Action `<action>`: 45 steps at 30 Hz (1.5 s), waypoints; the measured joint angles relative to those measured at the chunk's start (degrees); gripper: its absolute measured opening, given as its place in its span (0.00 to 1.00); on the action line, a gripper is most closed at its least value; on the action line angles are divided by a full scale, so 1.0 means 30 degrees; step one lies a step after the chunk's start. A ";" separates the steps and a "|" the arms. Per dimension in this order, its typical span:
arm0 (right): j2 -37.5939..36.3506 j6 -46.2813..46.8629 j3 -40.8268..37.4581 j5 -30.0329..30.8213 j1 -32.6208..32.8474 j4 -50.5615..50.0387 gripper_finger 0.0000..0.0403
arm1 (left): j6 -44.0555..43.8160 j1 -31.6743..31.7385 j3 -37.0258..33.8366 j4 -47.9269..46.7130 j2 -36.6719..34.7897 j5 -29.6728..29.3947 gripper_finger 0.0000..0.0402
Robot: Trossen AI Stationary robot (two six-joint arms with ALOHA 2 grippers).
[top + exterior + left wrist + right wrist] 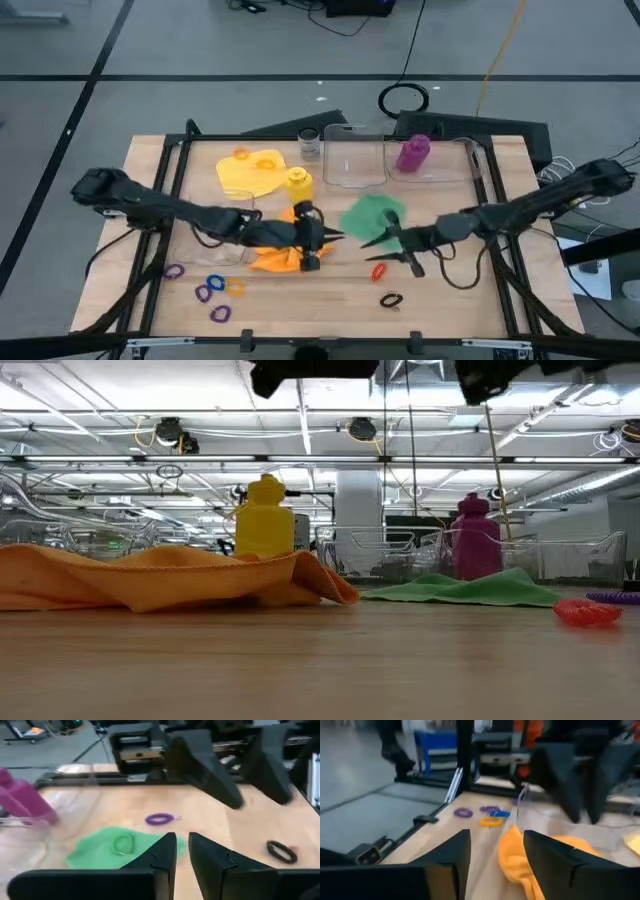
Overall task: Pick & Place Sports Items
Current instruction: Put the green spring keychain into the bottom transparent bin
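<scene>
Orange cloth (pixel 278 256) lies crumpled mid-tabletop (pixel 470 300), its long axis running left to right across my low view, one folded corner tapering toward the green cloth (pixel 372 214). My left pincer (pixel 322 238) hovers over its right edge, fingers (pixel 162 857) drawn close with only a narrow slit between them and nothing gripped that I can see. Opposite it, my right pincer (pixel 375 238) hangs over the near edge of the green cloth, tips pointed at the left one; its fingers (pixel 454 851) stand apart with a clear gap and hold nothing. The two pincers face each other, close but not touching.

Green cloth sits flat and spread, a green ring (pixel 123 843) lying on it in my left wrist view. Yellow bottle (pixel 298 185) stands upright just behind the orange cloth, beside the yellow cloth (pixel 250 175), which carries an orange ring (pixel 241 154) and a yellow one (pixel 266 161). Purple bottle (pixel 413 154) stands upright in a clear plastic box (pixel 452 170) at the back; a second clear box (pixel 353 160) sits beside that one, with a small glass jar (pixel 309 143) next to it.

Near the front edge on the left, I see purple, blue and yellow rings (pixel 212 291) scattered loosely. To the right, a red ring (pixel 379 271) lies just beside my right pincer, and a dark ring (pixel 391 300) closer to the front.
</scene>
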 joint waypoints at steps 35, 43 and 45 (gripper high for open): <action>0.0024 0.4186 -0.8138 0.1597 0.1784 1.1379 0.11 | 0.1480 -0.1312 0.0000 0.3493 0.2671 0.1512 0.12; 0.0024 0.3613 -0.9288 0.1571 0.1666 1.3411 0.08 | 0.1153 -0.0129 0.0007 0.3609 0.2669 0.1564 0.12; -0.0008 0.3618 -0.9307 0.1535 0.1666 1.3280 0.08 | 0.0883 0.0230 0.0007 0.3622 0.2671 0.2033 0.12</action>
